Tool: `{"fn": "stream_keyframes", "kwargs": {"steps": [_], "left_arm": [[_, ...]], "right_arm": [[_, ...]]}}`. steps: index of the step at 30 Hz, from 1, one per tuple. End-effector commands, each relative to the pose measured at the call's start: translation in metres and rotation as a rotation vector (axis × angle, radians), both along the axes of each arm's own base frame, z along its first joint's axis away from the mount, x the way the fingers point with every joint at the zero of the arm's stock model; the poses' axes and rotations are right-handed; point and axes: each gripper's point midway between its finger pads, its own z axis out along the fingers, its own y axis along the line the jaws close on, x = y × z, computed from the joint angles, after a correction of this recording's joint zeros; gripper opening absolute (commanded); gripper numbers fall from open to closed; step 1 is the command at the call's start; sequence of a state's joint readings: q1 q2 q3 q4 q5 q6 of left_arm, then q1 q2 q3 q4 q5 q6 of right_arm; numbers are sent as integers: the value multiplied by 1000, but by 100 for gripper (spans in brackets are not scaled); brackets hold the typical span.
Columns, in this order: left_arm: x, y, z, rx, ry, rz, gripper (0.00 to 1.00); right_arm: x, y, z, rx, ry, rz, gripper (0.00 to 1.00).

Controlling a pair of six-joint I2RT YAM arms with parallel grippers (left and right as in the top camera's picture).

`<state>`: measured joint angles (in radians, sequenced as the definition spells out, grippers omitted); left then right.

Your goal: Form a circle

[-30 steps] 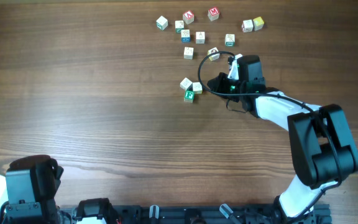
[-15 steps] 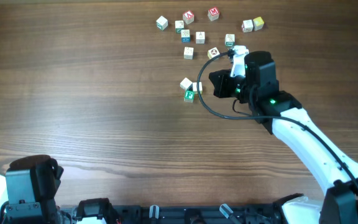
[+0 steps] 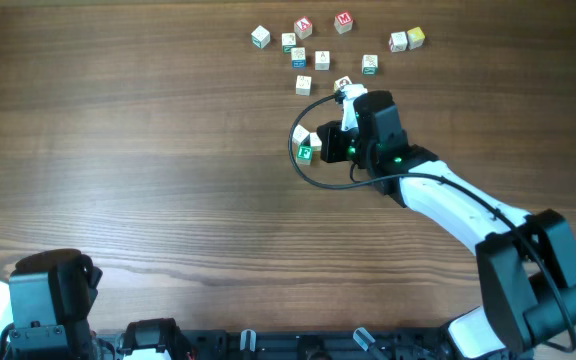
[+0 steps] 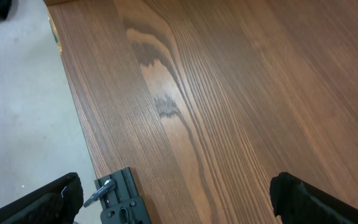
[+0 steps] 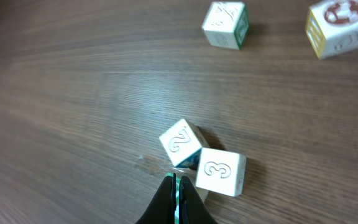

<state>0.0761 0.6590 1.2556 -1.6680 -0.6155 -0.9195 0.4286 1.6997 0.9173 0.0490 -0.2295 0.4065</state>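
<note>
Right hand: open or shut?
Shut. The right hand has its fingertips pressed together, nothing between them, beside the pale wooden cube marked 3.

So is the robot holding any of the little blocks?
No. The right gripper is shut on nothing, its tip beside the block marked 2 and the block marked 3. The left gripper is open and empty.
</note>
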Motion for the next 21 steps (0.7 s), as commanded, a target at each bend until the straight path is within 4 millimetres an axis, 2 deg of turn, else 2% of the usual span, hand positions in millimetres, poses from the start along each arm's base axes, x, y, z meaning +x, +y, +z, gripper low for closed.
{"fn": "stream_keyframes", "kwargs": {"steps": [1,10,14,18,21], "left_arm": [[-1,1,0,-1,-11,17,100],[-1,1,0,-2,-11,17,100],[-1,1,0,-2,-11,17,100],[-1,1,0,-1,-11,17,100],[-1,1,0,-1,-11,17,100]], "right_arm": [[2,-10,-15,-11,61,-94,5],[-31,-23,-45,3,320,-228,4],[-34,-18,-54,26,357,-220,5],[-38,-14,-80,60,454,-273,5],[-37,-14,-85,75,468,-296,4]]}}
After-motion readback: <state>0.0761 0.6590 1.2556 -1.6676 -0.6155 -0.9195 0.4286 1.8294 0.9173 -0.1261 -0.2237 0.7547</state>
